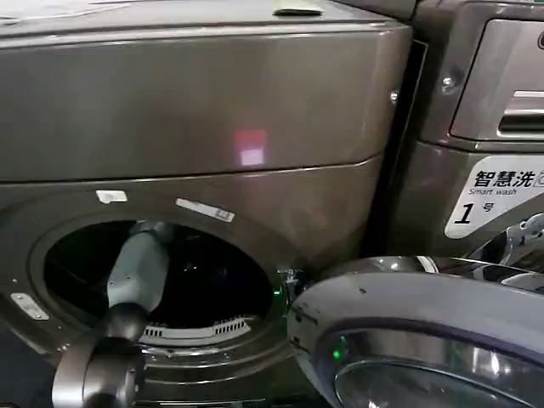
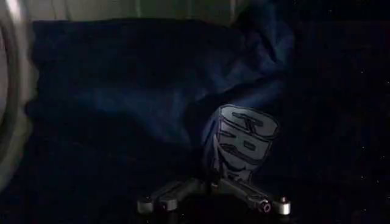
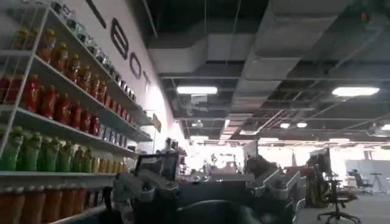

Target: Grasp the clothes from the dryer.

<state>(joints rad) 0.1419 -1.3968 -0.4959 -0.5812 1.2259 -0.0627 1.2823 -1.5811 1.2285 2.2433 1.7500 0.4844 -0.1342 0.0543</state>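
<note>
One arm of mine, the left, reaches through the round opening of the dryer [image 1: 204, 127] and into the dark drum, as the head view shows. In the left wrist view my left end effector [image 2: 213, 204] sits low in the drum with its two fingers [image 2: 159, 201] closed together, and dark blue cloth is held between them. The clothes [image 2: 152, 91] extend beyond those fingers: a heap of dark blue cloth, bunched and folded, spreading across the drum ahead of the end effector. A pale printed patch [image 2: 245, 141] on the cloth (grey, with a bold figure on it) hangs just past the fingertips, near them. The pale rim of the drum [image 2: 11, 97] curves along one edge of that view.

The dryer door [image 1: 408, 340] stands swung open to my right, its glass window facing up toward the head camera. A second machine [image 1: 476, 127] stands beside the dryer on that side, with a white label [image 1: 497, 200] on its front.

My right end effector [image 3: 201, 195] is raised well away from the dryer, facing a room with shelves of bottles [image 3: 55, 109]; its fingers stand apart and hold nothing.
</note>
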